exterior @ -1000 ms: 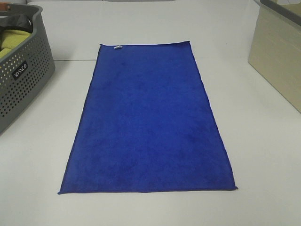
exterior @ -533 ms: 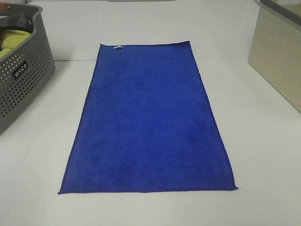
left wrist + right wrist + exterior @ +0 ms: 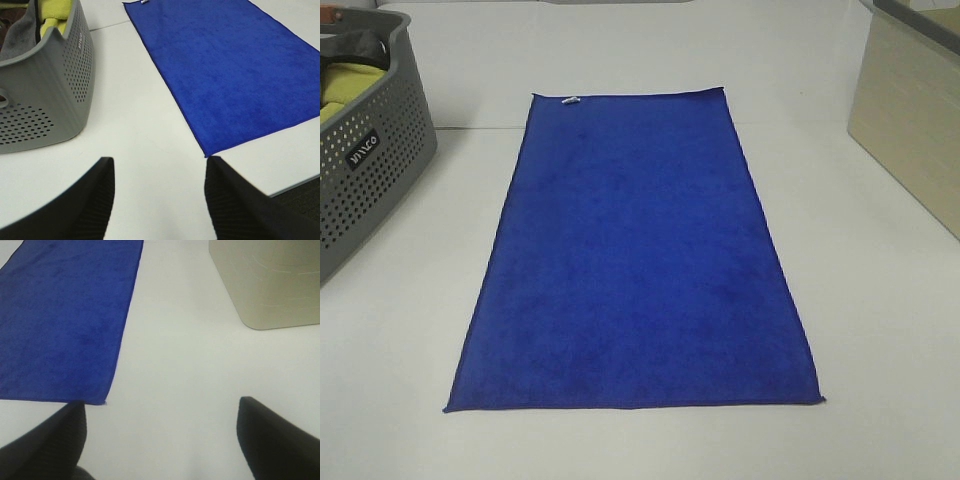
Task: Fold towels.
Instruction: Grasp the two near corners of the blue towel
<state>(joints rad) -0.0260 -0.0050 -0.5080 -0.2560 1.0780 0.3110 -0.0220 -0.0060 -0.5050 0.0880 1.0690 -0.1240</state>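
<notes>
One royal-blue towel [image 3: 635, 255] lies flat and unfolded in the middle of the white table, long side running away from the camera, with a small white tag [image 3: 570, 99] at its far short edge. No gripper shows in the exterior high view. In the left wrist view my left gripper [image 3: 157, 200] stands open above bare table, just off the towel's [image 3: 235, 70] near left corner. The right wrist view has my right gripper [image 3: 162, 435] open wide over bare table beside the towel's [image 3: 65, 320] near right corner. Neither holds anything.
A grey perforated basket [image 3: 365, 160] with yellow-green cloth [image 3: 345, 85] and dark fabric stands at the left, also seen as the basket [image 3: 45, 95] in the left wrist view. A beige bin [image 3: 910, 120] stands at the right. The table's front edge [image 3: 295, 182] runs near the left gripper.
</notes>
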